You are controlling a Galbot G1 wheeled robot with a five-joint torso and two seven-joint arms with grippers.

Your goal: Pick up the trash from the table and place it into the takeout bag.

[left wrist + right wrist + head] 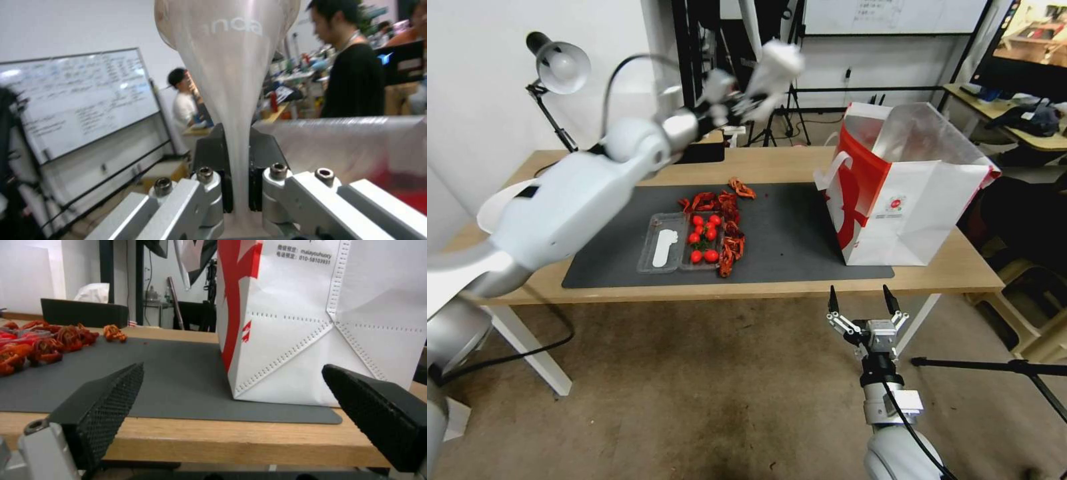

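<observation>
**Q:** Trash: state location and status.

**A:** One piece, a pale white plastic item [777, 63], is held in the air. It is up beyond the far left corner of the takeout bag [907, 193], above the level of the bag's rim and outside the bag. The rest lies on the dark grey mat [794, 233], well to the left of the bag. There is a clear plastic tray [664, 250] holding red tomatoes [704, 237], with red shell scraps [730, 230] touching its bag-facing side.

**Q:** Left gripper condition?

**A:** The left gripper [747, 97] is clamped on the white plastic item. In the left wrist view its dark fingers [267, 156] pinch the narrow part of the item, and the wider part flares out past them. Printed lettering on the item is partly readable.

**Q:** Right gripper condition?

**A:** The right gripper [862, 300] is spread wide and holds nothing. It is low, in front of the bag and just out from the front edge of the table [800, 163]. In the right wrist view the bag's lower front corner appears between the two ribbed pads [111, 396], well apart from both.

**Q:** Bag condition?

**A:** It stands upright with its mouth open, part on the mat and part on bare wood beyond the mat's edge.
</observation>
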